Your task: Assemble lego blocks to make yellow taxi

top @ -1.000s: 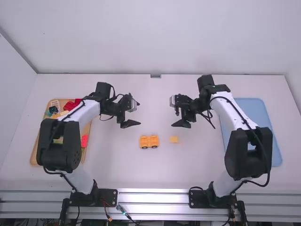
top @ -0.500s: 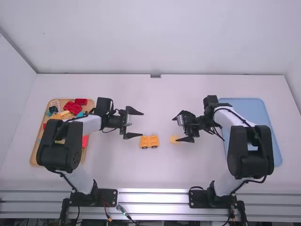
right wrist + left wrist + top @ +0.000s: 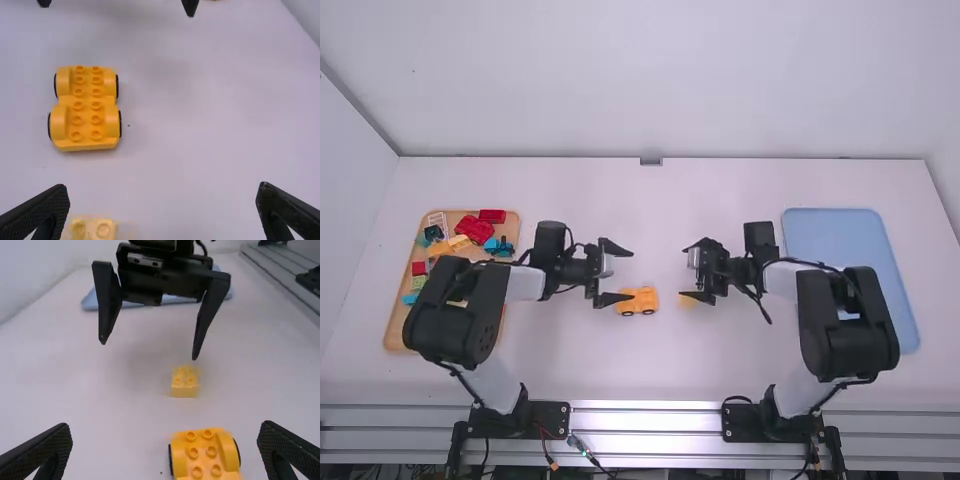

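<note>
My left gripper (image 3: 623, 274) is open left of the orange-yellow wheeled car base (image 3: 642, 300), one finger over the base's left end. My right gripper (image 3: 688, 272) is open near the small yellow block (image 3: 687, 301), one finger partly covering it. In the left wrist view, the left gripper (image 3: 165, 450) has nothing between its fingers; the car base (image 3: 204, 455) lies on the table with the yellow block (image 3: 185, 382) beyond it. In the right wrist view, the right gripper (image 3: 162, 210) stands wide, the yellow block (image 3: 94, 229) near one finger and the studded car base (image 3: 86, 112) farther off.
At the left, a wooden tray (image 3: 396, 325) holds several red, blue, green and yellow blocks. A blue tray (image 3: 835, 232) lies at the right, partly behind the right arm. Bare white table (image 3: 650, 215) stretches beyond the grippers.
Both grippers have come nearer to the camera side of the table over the last second. The left one has also shifted right, towards the car base. Car base and yellow block have stayed put.
</note>
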You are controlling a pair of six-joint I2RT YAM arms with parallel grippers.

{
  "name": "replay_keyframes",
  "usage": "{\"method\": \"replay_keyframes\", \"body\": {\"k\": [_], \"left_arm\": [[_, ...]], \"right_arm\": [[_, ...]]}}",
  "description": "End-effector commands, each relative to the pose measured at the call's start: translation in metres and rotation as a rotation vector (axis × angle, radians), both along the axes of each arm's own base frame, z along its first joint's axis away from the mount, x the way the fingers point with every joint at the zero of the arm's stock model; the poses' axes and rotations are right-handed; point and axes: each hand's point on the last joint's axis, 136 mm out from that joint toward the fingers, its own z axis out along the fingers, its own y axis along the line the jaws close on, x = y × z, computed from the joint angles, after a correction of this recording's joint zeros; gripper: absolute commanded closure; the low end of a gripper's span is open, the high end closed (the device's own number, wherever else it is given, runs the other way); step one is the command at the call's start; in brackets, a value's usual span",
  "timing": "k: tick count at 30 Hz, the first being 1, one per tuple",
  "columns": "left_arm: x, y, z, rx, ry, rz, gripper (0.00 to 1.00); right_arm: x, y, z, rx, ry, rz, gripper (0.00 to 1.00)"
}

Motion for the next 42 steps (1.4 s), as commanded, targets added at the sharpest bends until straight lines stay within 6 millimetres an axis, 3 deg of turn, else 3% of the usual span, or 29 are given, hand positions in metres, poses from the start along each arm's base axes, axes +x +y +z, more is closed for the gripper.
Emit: {"method": "replay_keyframes", "body": {"k": [1, 9, 19, 26, 33, 37, 42], "left_arm": [[-0.001, -0.003, -0.007, 0.046, 0.069, 0.056, 0.01], [-0.010, -0.003, -0.014, 0.056, 0.095, 0.054, 0.01], [-0.010, -0.003, -0.015, 0.057, 0.105, 0.056, 0.01], [-0.011, -0.003, -0.016, 0.059, 0.114, 0.056, 0.01], [-0.012, -0.003, -0.016, 0.060, 0.119, 0.055, 0.01], [-0.013, -0.003, -0.017, 0.062, 0.127, 0.055, 0.01], [-0.013, -0.002, -0.018, 0.063, 0.131, 0.055, 0.01]], "right_arm": [[-0.009, -0.001, -0.007, 0.016, 0.104, -0.052, 0.01], [-0.020, -0.010, -0.012, 0.029, 0.142, -0.046, 0.01], [-0.024, -0.016, -0.039, 0.058, 0.192, -0.036, 0.00], [-0.023, -0.025, -0.050, 0.067, 0.221, -0.064, 0.11], [-0.020, -0.017, -0.062, 0.048, 0.249, -0.037, 0.20], [-0.022, -0.014, -0.066, 0.041, 0.267, -0.001, 0.34], [-0.024, -0.019, -0.065, 0.032, 0.270, 0.020, 0.35]]}}
